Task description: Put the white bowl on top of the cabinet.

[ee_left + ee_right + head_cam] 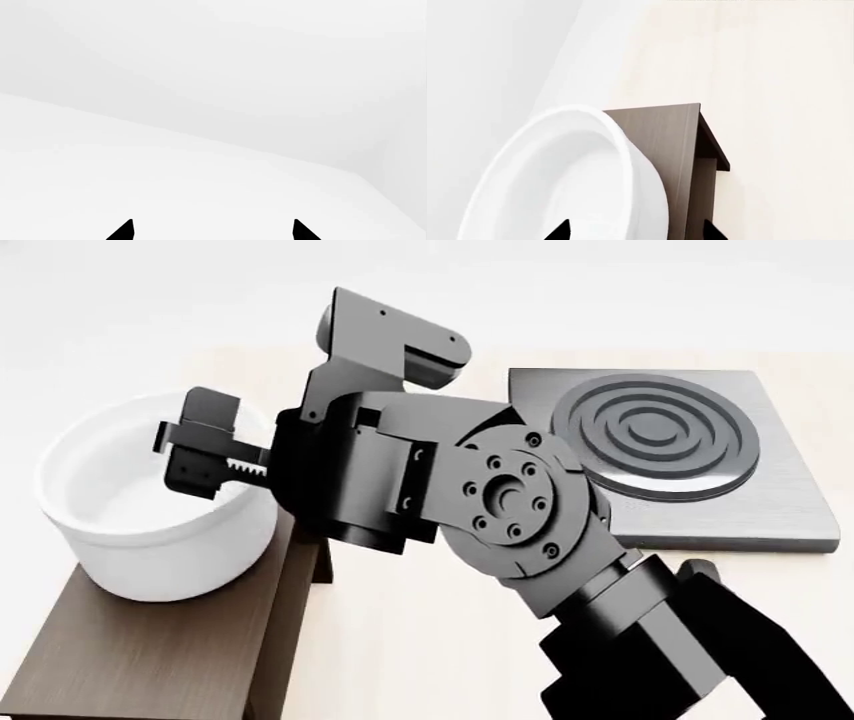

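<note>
Right arm (534, 530) fills foreground, hiding part of white bowl (147, 510) on cabinet (160, 660); fingers (200, 445) spread astride its rim. Left fingers (123, 232) apart, over blank white.

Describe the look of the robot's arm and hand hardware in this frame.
The right arm is dark grey and black metal: blocky housings and a round joint cap ringed with bolts. Its hand is black, with a toothed rack and flat fingers. In both wrist views only pointed black fingertips show. No cables or markings are visible.
</note>
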You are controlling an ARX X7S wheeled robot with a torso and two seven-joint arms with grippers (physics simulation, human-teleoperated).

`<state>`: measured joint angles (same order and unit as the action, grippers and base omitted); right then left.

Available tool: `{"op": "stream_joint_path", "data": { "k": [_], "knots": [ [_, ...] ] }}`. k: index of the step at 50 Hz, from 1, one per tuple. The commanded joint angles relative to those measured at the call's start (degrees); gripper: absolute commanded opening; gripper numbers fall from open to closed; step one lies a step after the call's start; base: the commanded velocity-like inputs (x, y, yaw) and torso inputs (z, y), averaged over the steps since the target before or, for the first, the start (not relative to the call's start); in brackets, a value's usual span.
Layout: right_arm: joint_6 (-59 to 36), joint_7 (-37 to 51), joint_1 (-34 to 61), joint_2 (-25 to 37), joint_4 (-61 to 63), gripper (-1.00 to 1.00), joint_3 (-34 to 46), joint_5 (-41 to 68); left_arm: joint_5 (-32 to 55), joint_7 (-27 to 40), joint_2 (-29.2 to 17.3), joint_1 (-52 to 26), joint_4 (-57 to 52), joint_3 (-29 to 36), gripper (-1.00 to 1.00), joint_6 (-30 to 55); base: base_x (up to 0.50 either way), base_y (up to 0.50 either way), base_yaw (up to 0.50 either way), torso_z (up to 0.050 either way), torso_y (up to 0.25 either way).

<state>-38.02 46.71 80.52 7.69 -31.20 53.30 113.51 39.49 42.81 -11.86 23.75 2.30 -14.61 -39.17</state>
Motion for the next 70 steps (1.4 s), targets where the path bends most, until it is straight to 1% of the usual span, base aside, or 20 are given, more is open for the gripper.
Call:
{"op": "stream_joint_path", "data": {
  "k": [1, 13, 24, 42, 56, 61, 70],
  "knots": [
    [0.4, 0.1, 0.1, 0.2, 0.4, 1.0, 0.1, -0.1, 0.1, -0.2, 0.0, -0.1, 0.1, 0.0, 1.0, -0.1, 0.0, 0.0, 0.0, 0.0, 0.0],
    [1.3, 2.8, 1.2, 1.8, 4.7, 1.0, -0.8, 0.1, 0.1, -0.1, 0.0, 0.1, -0.1, 0.0, 1.0, -0.1, 0.0, 0.0, 0.0, 0.0, 0.0],
    [2.6, 7.3, 1.9, 4.9, 10.9, 1.0, -2.0, 0.0, 0.1, 0.1, 0.1, 0.4, -0.6, 0.0, 1.0, -0.1, 0.0, 0.0, 0.0, 0.0, 0.0],
    [5.2, 15.2, 2.9, 12.6, 24.2, 1.0, -4.7, -2.1, 0.2, -0.1, 0.1, 0.2, -0.2, 0.1, 1.0, -0.2, 0.0, 0.0, 0.0, 0.0, 0.0],
    [6.3, 20.2, 5.3, 15.5, 31.9, 1.0, -7.3, -1.3, 0.1, 0.1, 0.0, 0.2, -0.4, 0.1, 1.0, -0.1, 0.0, 0.0, 0.0, 0.0, 0.0],
    [7.1, 22.7, 6.4, 17.6, 35.6, 1.0, -8.3, -2.8, 0.0, 0.2, 0.0, 0.2, -0.5, 0.1, 1.0, -0.1, 0.0, 0.0, 0.0, 0.0, 0.0],
    [7.9, 25.0, 7.5, 20.7, 39.3, 1.0, -10.6, -2.1, -0.3, 0.2, 0.0, 0.1, -0.4, 0.2, 1.0, 0.0, 0.0, 0.0, 0.0, 0.0, 0.0]
  ]
}}
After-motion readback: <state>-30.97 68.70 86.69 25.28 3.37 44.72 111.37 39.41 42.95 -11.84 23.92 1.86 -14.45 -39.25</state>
